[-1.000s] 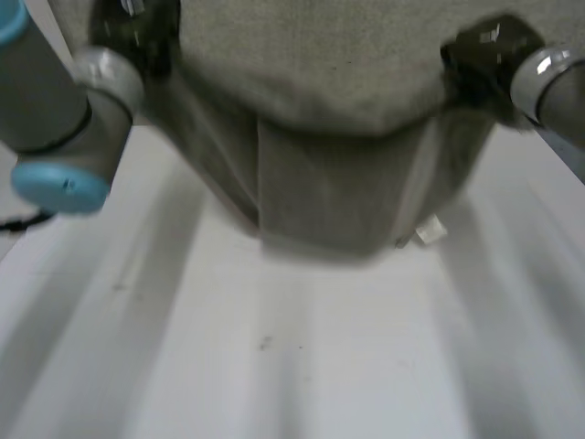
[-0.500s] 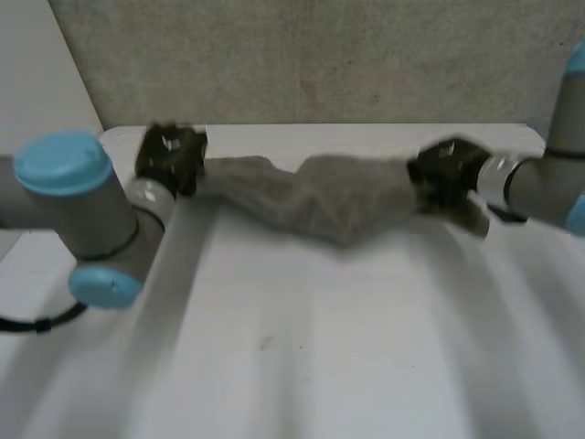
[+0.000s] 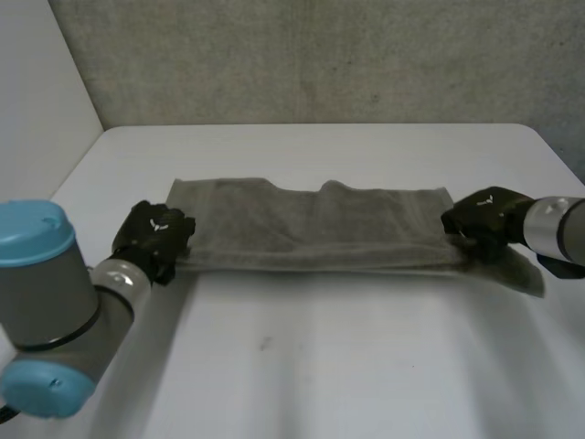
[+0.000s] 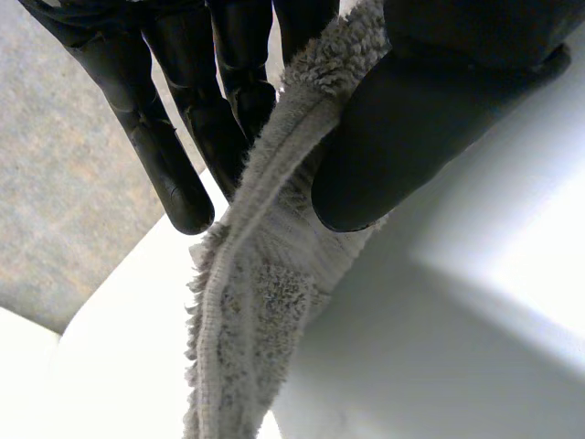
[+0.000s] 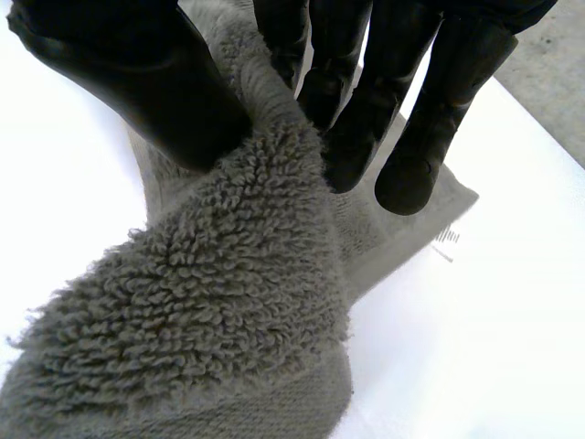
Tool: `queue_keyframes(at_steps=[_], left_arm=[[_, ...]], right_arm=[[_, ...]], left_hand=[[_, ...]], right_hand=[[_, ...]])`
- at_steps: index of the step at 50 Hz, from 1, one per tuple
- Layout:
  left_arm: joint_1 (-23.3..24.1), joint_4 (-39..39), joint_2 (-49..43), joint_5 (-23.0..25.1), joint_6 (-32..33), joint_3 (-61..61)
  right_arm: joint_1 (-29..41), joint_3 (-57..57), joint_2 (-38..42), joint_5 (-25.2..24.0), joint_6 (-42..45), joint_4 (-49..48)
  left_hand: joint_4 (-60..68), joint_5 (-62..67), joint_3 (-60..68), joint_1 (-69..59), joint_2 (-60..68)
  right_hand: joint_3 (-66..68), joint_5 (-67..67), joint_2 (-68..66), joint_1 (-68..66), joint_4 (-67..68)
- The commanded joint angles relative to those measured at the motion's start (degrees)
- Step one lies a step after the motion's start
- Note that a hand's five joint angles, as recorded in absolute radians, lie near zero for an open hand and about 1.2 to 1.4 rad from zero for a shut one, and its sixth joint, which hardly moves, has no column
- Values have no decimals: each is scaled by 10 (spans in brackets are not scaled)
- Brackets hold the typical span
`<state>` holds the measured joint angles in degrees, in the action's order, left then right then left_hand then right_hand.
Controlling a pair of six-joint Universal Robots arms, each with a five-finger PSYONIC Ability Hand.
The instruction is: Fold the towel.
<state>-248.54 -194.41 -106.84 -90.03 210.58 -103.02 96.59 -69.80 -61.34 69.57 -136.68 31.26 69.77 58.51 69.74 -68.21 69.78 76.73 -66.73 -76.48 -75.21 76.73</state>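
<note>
A: Where's the towel sitting?
B: The towel (image 3: 311, 229) is lying as a long strip across the middle of the frame, only its far part on the worktop (image 3: 302, 366), and is looking not yet folded.
A: Hands?
B: The left hand (image 3: 155, 240) is pinching the strip's middle-left end, its thumb clamping cloth against the fingers (image 4: 174, 174). The right hand (image 3: 483, 222) is gripping the middle-right end the same way.
A: Step?
B: Probably laying the unfolded towel down.
A: Next?
B: Likely lowering the near edge and drawing it toward the front to spread the towel out. The far edge is looking wavy near centre, so it may need tugging taut first.
</note>
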Motion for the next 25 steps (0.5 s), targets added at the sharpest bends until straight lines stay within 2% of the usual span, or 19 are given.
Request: queue_keyframes(at_steps=[1,6,14,20,25], left_arm=[[-3,53,68,-1,-1,-54],[-3,126,122,2,0,-90],[4,150,147,33,0,-102],[4,172,147,35,2,-105],[3,208,150,36,4,-112]], right_arm=[[-14,-72,-60,1,83,47],[-58,-106,-95,-7,130,107],[-65,-141,-110,1,178,126],[-67,-184,-113,-1,193,142],[-71,-219,-114,-2,243,161]], left_hand=[[102,115,103,-118,102],[102,115,103,-118,102],[102,115,103,-118,102],[102,115,103,-118,102],[102,115,103,-118,102]], right_hand=[[33,-33,-35,-48,33],[33,-33,-35,-48,33],[33,-33,-35,-48,33],[33,-33,-35,-48,33],[33,-33,-35,-48,33]])
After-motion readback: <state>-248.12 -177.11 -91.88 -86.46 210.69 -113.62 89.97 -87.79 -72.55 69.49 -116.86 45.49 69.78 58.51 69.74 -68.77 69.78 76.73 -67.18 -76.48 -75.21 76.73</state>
